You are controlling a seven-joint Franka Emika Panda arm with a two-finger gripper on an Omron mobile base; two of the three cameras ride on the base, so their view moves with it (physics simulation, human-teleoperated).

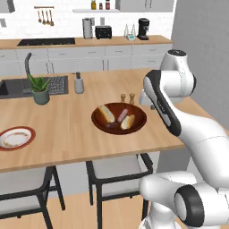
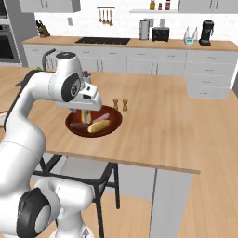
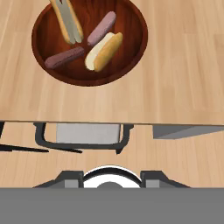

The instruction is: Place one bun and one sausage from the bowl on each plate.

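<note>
Bowl (image 1: pixel 119 119) is seen on the tabletop (image 1: pixel 67 129) near its front edge, two buns (image 3: pixel 104 51) and two sausages (image 3: pixel 64 57) lying inside. The end effector is held raised short of it, pointed downward; its opening cannot be told.

In the left base view the arm's forearm covers the claw, so whether it is open or closed cannot be told. The plate (image 1: pixel 16 137) at nine o'clock is cut by the picture's edge. In the right base view the arm's wrist hides the eleven o'clock part of the bowl (image 2: pixel 111 125) and one bun. In the hand view the bowl's (image 3: pixel 131 52) rim and a bun (image 3: pixel 66 19) are clipped at twelve o'clock. The two small shakers (image 2: pixel 120 104) are too small to tell apart.
</note>
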